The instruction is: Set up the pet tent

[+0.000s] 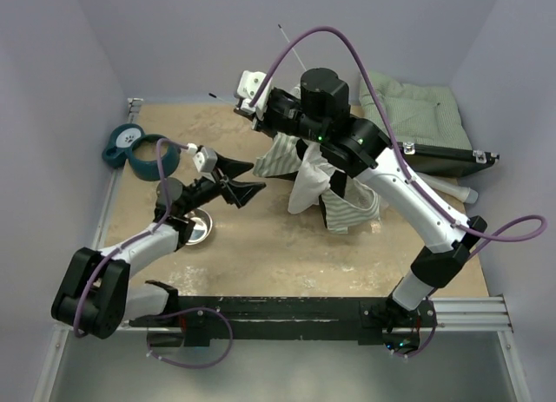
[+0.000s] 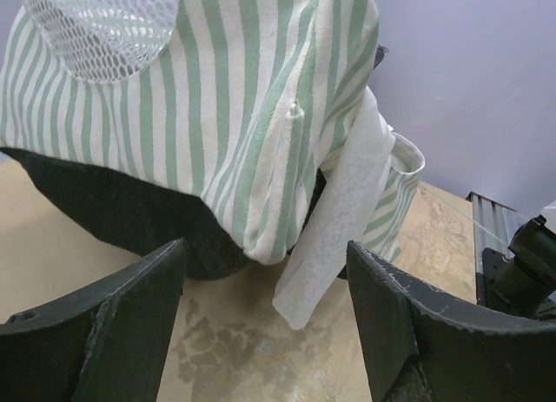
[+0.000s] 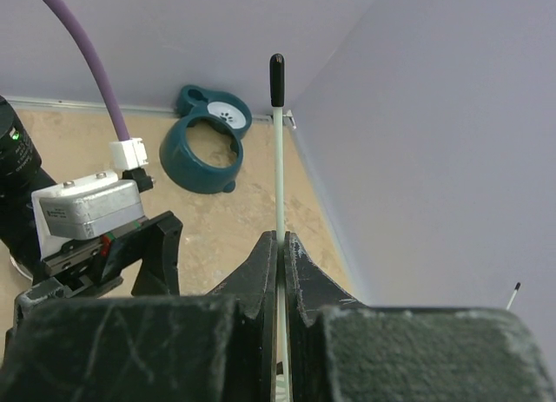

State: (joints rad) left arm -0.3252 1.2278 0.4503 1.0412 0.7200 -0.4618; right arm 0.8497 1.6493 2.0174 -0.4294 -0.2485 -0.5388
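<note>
The pet tent (image 1: 282, 157) lies crumpled mid-table, green-and-white striped with a hanging white flap (image 1: 308, 189). My right gripper (image 1: 250, 111) hovers over its far left side and is shut on a thin pale pole (image 3: 278, 159) with a black tip (image 3: 276, 68), which points toward the left wall. My left gripper (image 1: 239, 181) is open just left of the tent, with nothing between its fingers. In the left wrist view the striped tent (image 2: 226, 115), its mesh window (image 2: 104, 29) and the flap (image 2: 339, 220) hang ahead of the left gripper (image 2: 265, 324). The right wrist view shows the right gripper (image 3: 282, 246) pinching the pole.
A teal double bowl holder (image 1: 139, 150) stands at the far left, with a steel bowl (image 1: 201, 224) nearer, under my left arm. A green quilted cushion (image 1: 417, 111) lies back right, beside a flat black piece (image 1: 443, 154). A second pole (image 1: 291, 42) sticks up behind. Walls close three sides.
</note>
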